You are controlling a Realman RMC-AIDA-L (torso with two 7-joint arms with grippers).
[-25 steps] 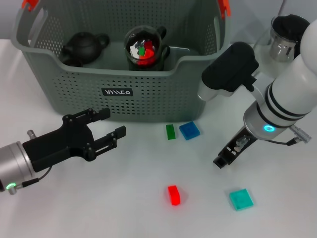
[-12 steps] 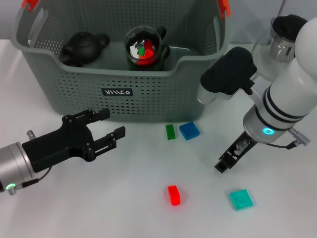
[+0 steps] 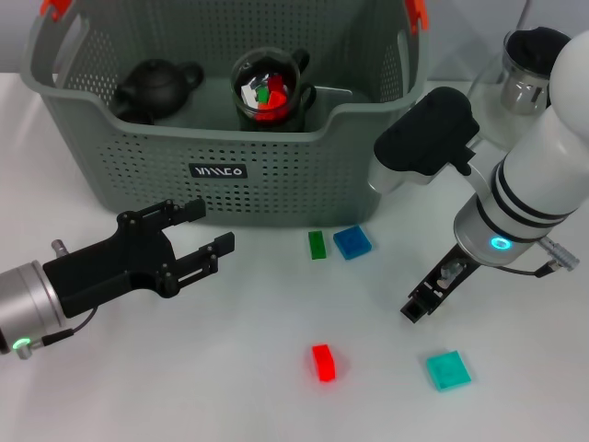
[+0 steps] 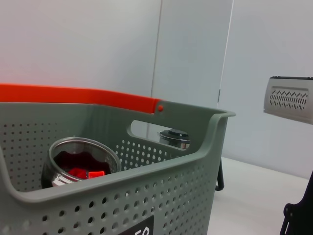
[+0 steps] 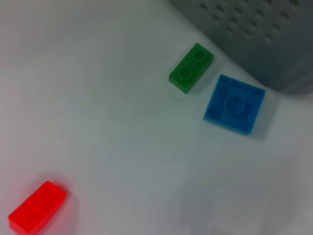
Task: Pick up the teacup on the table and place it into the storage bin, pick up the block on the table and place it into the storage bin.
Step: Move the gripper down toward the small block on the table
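Head view: storage bin [image 3: 138,166] already holds the glass teacup [image 3: 269,92], with blocks inside it, and a black teapot [image 3: 152,87]. Loose on the worktop [image 3: 230,387]: green block [image 3: 317,244], blue block [image 3: 352,242], red block [image 3: 322,362], teal block [image 3: 448,370]. Left gripper [image 3: 198,235] hangs released, empty. Right gripper [image 3: 419,304] hovers between blue and teal; partly open, empty.

Left wrist view: adds only the bin's orange handle [image 4: 78,95] and the teacup's contents.

Right wrist view: stud detail. Blocks look light, rigid, slick; best pinched across the flat sides.

Looked like a robotics lab: bare white worktop [image 3: 230,387], plain pale wall panels [image 4: 190,54], toy blocks [image 3: 322,361] and a grey storage bin [image 3: 276,175] staged as test props.
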